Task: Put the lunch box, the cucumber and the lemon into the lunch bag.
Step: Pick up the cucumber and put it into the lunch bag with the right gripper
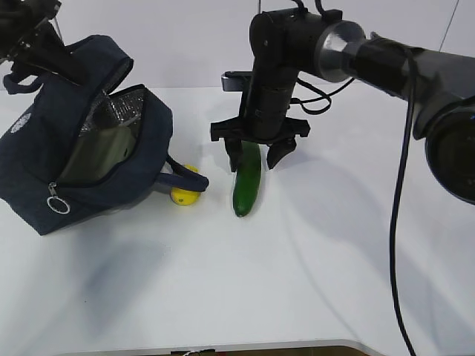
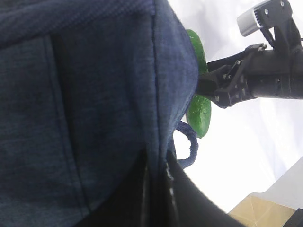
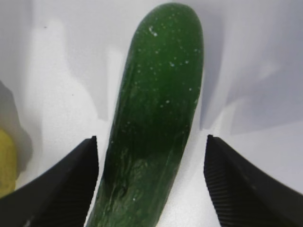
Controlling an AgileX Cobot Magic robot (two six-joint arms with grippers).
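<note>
**Operator:** Hovering the right gripper (image 1: 256,154) over the cucumber (image 1: 247,182) now, jaws spread wide with one finger on each side and neither touching it, as my right wrist view shows. The cucumber lies flat on the desk (image 1: 297,282), about mid-desk, towards the far edge.

**Observer:** Where's everything else?

**Operator:** The lunch bag (image 1: 82,141) sits at the left end of the desk, tipped so its open mouth faces us, silvery lining showing. Something pale and boxy is inside; I judge it's the lunch box (image 1: 100,152), so that step looks done. The lemon (image 1: 185,189) is on the desk just beside the bag, touching a handle loop, between bag and cucumber.

**Observer:** And your left gripper?

**Operator:** It is shut. The left wrist view is filled with navy fabric, and in the exterior view the arm's end is up at the bag's top, probably holding it open.

**Observer:** So what's left?

**Operator:** By my reckoning, one item of three is in. Cucumber not yet grasped, lemon untouched.
</note>
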